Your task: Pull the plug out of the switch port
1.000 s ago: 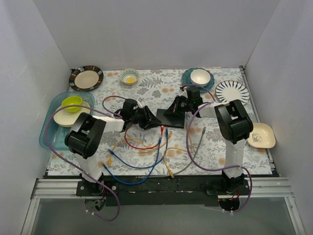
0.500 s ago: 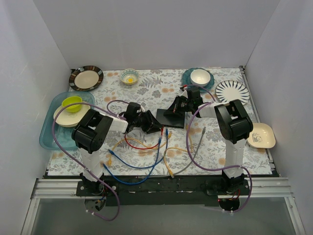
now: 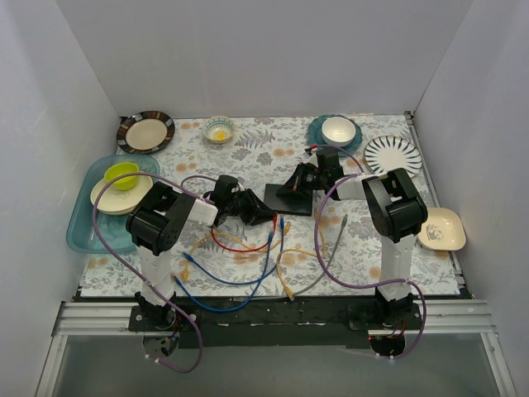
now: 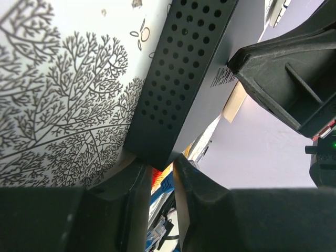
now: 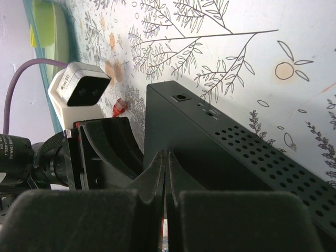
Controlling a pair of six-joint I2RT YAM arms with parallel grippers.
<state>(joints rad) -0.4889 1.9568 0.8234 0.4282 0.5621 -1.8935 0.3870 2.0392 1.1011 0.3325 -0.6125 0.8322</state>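
The flat black switch [image 3: 285,201] lies mid-table. A red plug [image 3: 274,217] and a blue plug [image 3: 282,222] sit at its near edge. My left gripper [image 3: 263,213] is at the switch's near left corner. In the left wrist view the left gripper [image 4: 163,164] has its jaws narrowly apart just below the switch [image 4: 178,84] corner, with the red plug [image 4: 157,181] and the blue plug [image 4: 169,185] seen through the gap. My right gripper [image 3: 302,179] is shut and empty, with the right gripper's tips [image 5: 166,155] resting on the switch's [image 5: 226,157] top.
Red, blue, yellow and grey cables [image 3: 248,265] trail over the near half of the floral cloth. A teal tray [image 3: 83,223] with a green bowl stands at the left. A striped plate [image 3: 393,154], a white bowl [image 3: 338,130] and a square dish [image 3: 440,229] stand at the right.
My left gripper has moved down at the switch's near left corner, and its jaws have narrowed. The right gripper and the switch have not moved.
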